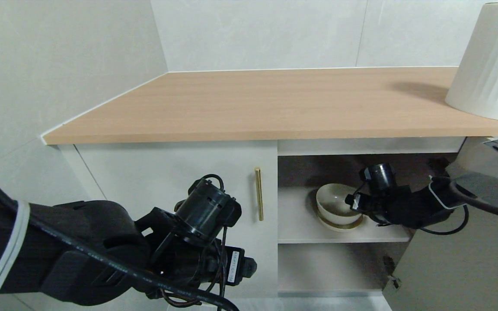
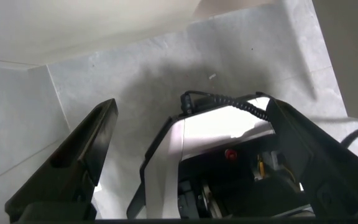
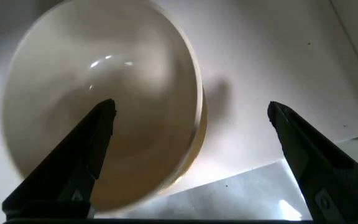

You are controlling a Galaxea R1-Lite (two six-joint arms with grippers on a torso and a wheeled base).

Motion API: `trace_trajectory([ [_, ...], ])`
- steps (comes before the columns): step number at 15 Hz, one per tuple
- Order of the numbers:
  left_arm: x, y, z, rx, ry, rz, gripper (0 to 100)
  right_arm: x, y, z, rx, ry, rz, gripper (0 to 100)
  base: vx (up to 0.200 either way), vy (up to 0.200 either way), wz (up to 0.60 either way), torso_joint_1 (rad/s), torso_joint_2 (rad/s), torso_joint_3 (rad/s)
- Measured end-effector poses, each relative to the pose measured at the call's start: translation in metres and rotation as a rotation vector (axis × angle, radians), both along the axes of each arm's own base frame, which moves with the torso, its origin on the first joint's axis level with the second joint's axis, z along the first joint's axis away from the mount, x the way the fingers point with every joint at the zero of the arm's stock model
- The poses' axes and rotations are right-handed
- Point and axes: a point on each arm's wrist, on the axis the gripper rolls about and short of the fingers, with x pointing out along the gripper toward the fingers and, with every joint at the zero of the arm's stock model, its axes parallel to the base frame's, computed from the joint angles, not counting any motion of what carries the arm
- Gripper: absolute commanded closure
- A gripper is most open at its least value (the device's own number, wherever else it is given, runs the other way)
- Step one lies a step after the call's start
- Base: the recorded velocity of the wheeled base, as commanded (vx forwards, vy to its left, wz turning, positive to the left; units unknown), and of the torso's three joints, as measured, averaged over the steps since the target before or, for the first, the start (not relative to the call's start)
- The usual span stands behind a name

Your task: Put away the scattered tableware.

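A cream bowl (image 1: 334,203) (image 3: 98,106) stands on a gold-rimmed plate (image 1: 339,223) on the upper shelf (image 1: 296,224) of the open cabinet. My right gripper (image 1: 353,202) (image 3: 190,109) is inside the cabinet at the bowl's right side and is open. One of its fingers (image 3: 86,155) lies over the bowl's inside, and the other (image 3: 309,155) is out over the bare shelf. My left arm (image 1: 197,242) hangs low in front of the closed left door. The left gripper (image 2: 191,102) is open and holds nothing.
A wooden countertop (image 1: 275,103) runs above the cabinet, with a white ribbed shade (image 1: 489,65) at its right end. The left door has a gold handle (image 1: 258,194). The right door (image 1: 469,255) stands swung open. A lower shelf (image 1: 331,268) lies beneath.
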Motion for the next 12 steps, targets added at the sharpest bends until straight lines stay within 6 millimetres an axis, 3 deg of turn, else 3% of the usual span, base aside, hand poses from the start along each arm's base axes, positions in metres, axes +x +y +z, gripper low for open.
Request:
trace_trajectory([
  [4,-0.007,0.016,0.02,-0.038,-0.05,0.025,0,-0.039,0.006,0.023,0.008,0.01,0.055,0,0.0,0.0,0.0,0.0,0.0,0.0],
  [8,-0.03,0.049,0.047,-0.097,-0.129,0.054,0,-0.107,0.009,0.061,0.024,-0.013,0.184,0,0.0,0.0,0.0,0.0,0.0,0.0],
  [12,-0.047,0.088,0.056,-0.107,-0.185,0.133,0,-0.173,0.002,0.099,0.036,-0.064,0.346,0,0.0,0.0,0.0,0.0,0.0,0.0],
])
